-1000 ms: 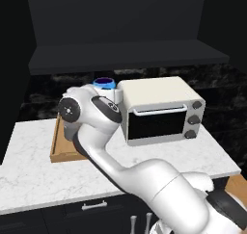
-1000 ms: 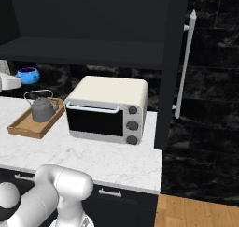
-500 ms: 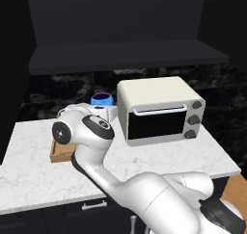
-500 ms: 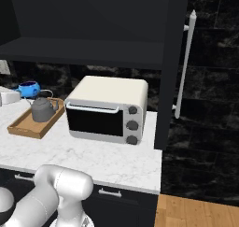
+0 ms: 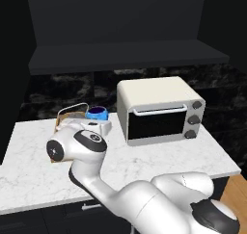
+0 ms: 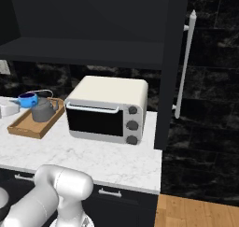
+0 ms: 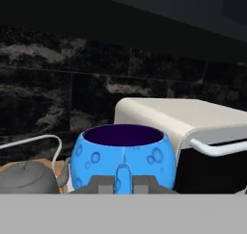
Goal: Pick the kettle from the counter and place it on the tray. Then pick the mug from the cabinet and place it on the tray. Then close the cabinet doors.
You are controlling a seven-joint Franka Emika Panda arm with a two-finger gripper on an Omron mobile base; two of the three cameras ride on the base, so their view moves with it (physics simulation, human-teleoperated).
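The mug (image 7: pixel 121 159) has come down from shelf height toward the tray (image 6: pixel 28 126), jaws shut on its handle. It hangs beside the kettle (image 6: pixel 43 110), already on the tray; lowering and release seem next.

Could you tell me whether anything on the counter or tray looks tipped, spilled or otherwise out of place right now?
Nothing stands out. The squat dark-grey metal kettle sits upright in the light-brown wooden tray, and the bright-blue round mug is upright in the end effector, shut on its handle. The white toaster oven stands square, nothing spilled.
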